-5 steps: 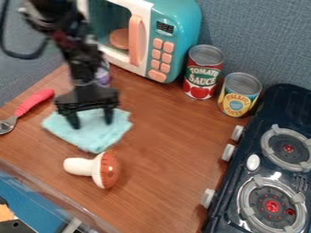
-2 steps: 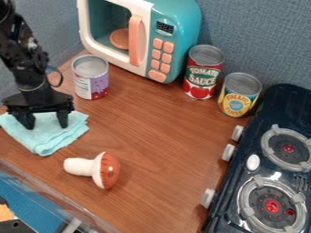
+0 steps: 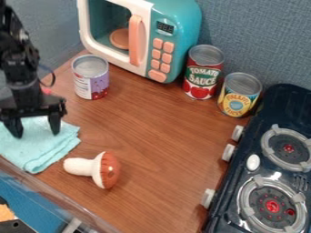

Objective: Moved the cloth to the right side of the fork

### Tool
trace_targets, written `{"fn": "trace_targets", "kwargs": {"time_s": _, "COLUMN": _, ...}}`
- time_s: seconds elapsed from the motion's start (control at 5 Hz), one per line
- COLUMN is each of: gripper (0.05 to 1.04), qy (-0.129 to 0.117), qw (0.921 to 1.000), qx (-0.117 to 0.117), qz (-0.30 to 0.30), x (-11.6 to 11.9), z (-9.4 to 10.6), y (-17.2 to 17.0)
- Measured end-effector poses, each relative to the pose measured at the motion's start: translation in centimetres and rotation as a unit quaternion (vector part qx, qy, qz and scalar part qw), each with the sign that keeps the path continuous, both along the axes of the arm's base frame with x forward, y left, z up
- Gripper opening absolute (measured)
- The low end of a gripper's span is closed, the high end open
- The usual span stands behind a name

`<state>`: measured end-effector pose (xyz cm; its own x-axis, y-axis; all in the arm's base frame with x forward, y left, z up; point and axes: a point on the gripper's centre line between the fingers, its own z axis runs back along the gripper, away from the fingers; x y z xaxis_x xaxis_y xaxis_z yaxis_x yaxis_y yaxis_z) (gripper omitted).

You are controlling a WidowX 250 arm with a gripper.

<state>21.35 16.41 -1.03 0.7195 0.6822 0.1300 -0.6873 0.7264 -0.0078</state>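
Note:
At the left edge, the black gripper (image 3: 37,133) hangs low over the light blue cloth (image 3: 39,152), with its two fingers spread apart and their tips at the cloth's upper part. The cloth lies folded on the wooden counter, close to the front left edge. A small bit of the red utensil handle (image 3: 47,91) shows just right of the arm, above the gripper; the rest of the utensil is hidden behind the arm, gripper or cloth.
A mushroom toy (image 3: 97,169) lies just right of the cloth. The purple can (image 3: 91,78) stands behind, beside the teal microwave (image 3: 173,34). Farther right are the tomato can (image 3: 202,75), the pineapple can (image 3: 238,96) and the dark stove (image 3: 267,141).
Gripper and cloth have shifted left together, and the cloth now lies nearer the front edge. The purple can has come out from behind the arm, while the utensil has become mostly covered.

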Motion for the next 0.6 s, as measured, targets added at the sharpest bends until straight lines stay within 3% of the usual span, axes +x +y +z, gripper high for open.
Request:
{"fn": "trace_targets", "kwargs": {"time_s": 0.4, "gripper": 1.001, "qy": -0.046, "qw": 0.9986, "qx": -0.009, "qz": -0.026, "x": 1.4, "z": 4.5, "y": -1.3}}
{"fn": "trace_targets", "kwargs": {"time_s": 0.6, "gripper": 1.001, "qy": -0.045, "qw": 0.9986, "qx": -0.007, "qz": -0.028, "x": 1.4, "z": 4.5, "y": -1.3}}
